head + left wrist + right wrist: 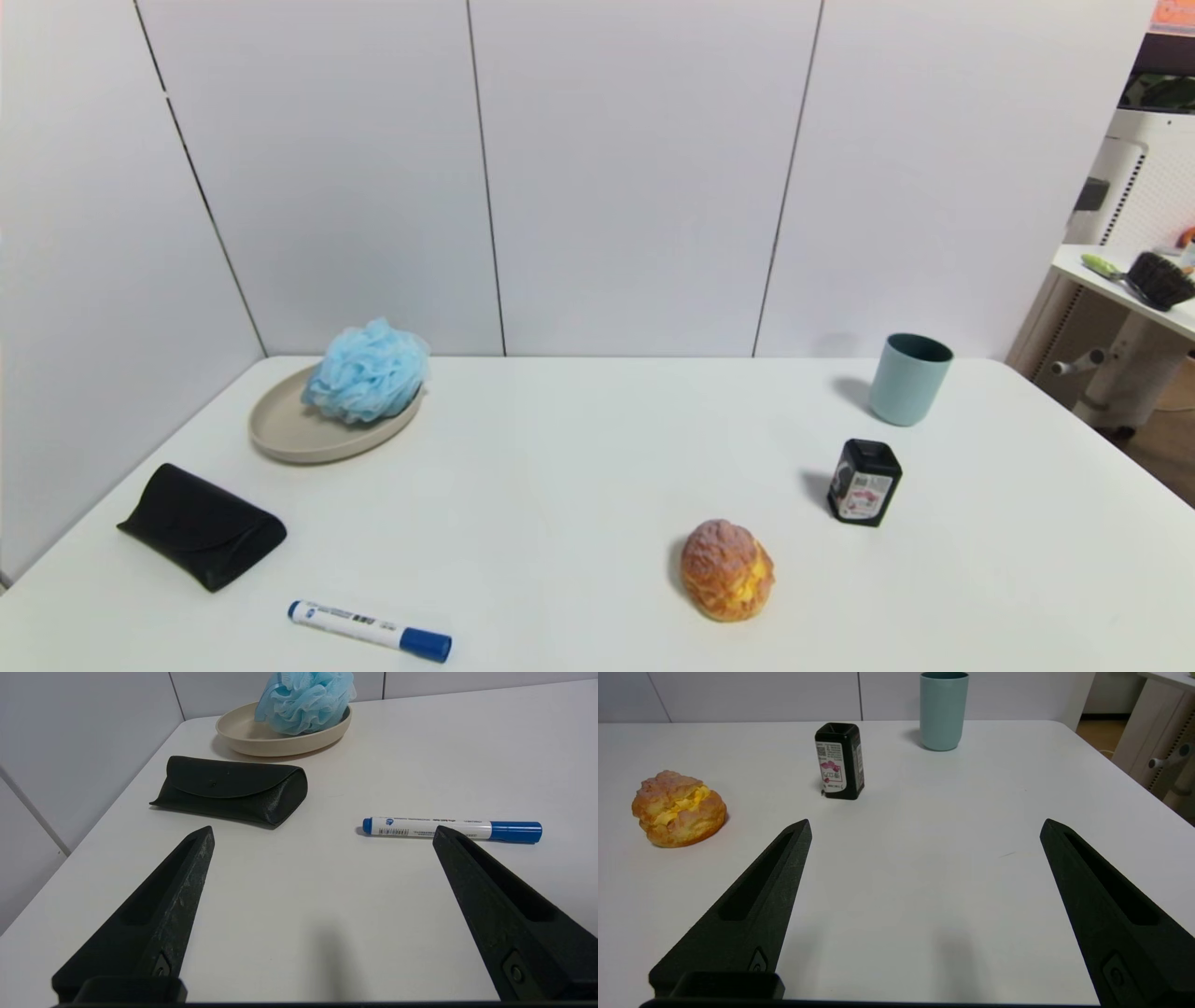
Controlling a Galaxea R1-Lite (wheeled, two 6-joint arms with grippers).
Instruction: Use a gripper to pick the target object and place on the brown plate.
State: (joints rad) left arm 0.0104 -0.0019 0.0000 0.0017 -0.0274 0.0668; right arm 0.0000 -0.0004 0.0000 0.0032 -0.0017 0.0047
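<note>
Nearest our head camera lies a blue-capped marker [370, 632] on the white desk [597, 448], with a black glasses case [202, 526] just beyond it to our left. Neither arm shows in the head view. Our left gripper [322, 833] hangs low over the near-left desk, fingers spread wide and holding nothing; our right gripper [924, 823] does the same on the near right, equally spread and empty.

As we judge it, the task looks finished: the light-blue bath pouf [368, 371] already rests on the brown plate [289, 434], sitting toward the plate's far right side and overhanging its rim a little. Nothing appears left except keeping clear.

For room, the plate sits in the far-left corner, near both wall panels, so we have little space behind it. The middle of the desk is open. On our right stand a cream puff [727, 570], a small black box [864, 482] and a teal cup [908, 378], well apart from one another.
</note>
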